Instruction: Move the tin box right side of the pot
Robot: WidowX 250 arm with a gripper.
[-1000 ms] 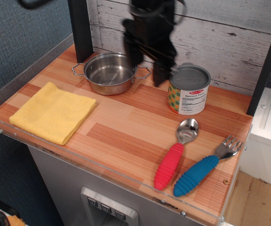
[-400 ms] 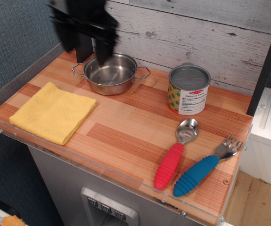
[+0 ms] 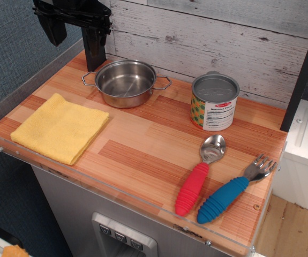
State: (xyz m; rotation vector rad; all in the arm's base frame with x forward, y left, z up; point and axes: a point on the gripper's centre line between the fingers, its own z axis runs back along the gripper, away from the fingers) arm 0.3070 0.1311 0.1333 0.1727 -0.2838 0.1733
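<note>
The tin box (image 3: 214, 101) stands upright on the wooden counter, grey lid up, its yellow-green label and white panel facing me. It is to the right of the pot (image 3: 125, 82), with a small gap between them. The pot is a shallow shiny steel one with two loop handles, and it is empty. My black gripper (image 3: 74, 29) is high at the top left, behind and left of the pot and far from the tin box. Its fingers are spread and hold nothing. The right finger overlaps a dark post.
A folded yellow cloth (image 3: 60, 127) lies front left. A red-handled spoon (image 3: 199, 176) and a blue-handled fork (image 3: 231, 190) lie front right. A black post (image 3: 93, 51) stands behind the pot. A clear plastic lip (image 3: 116, 193) runs along the counter's front edge.
My gripper has moved from above the gap between pot and tin box leftward and up to the top left corner. The tin box and pot have not moved.
</note>
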